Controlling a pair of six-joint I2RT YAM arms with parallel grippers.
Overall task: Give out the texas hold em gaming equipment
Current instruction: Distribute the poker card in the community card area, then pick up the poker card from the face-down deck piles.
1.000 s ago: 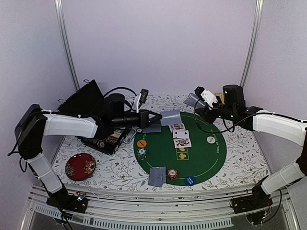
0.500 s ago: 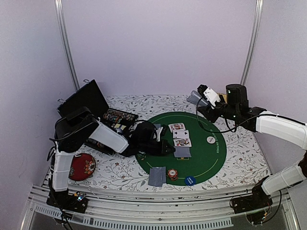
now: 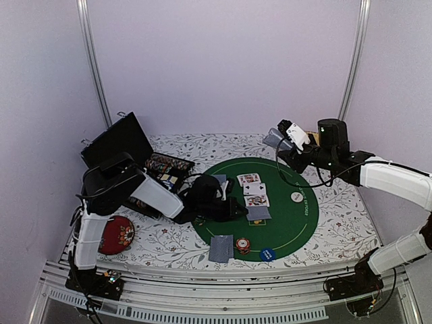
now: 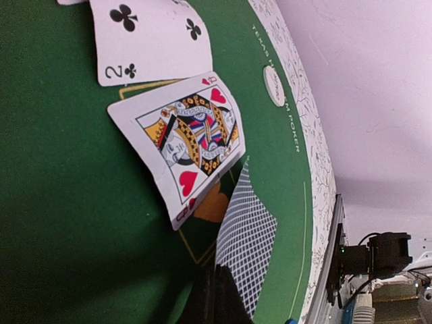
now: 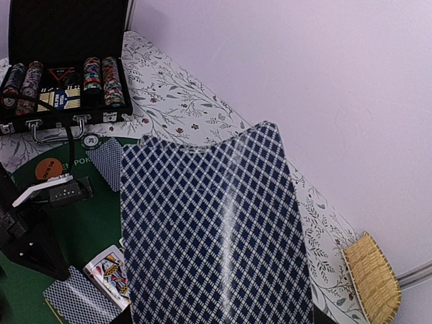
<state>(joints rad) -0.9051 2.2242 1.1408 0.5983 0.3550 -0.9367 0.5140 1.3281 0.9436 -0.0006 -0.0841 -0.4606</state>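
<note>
Currently we are pinching a face-down card (image 4: 246,236) in our closed left fingers (image 4: 201,304), holding it low over the green mat (image 4: 67,202), with the queen of hearts (image 4: 179,142) lying just beyond the fingertips. Our right fingers (image 3: 285,143) are standing partly apart and gripping the blue-backed cards (image 5: 209,236) between them, raised well above the worktop (image 3: 337,229).

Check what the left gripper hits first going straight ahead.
The left gripper, pinching a face-down card, would likely meet the queen of hearts first; depth unclear.
</note>
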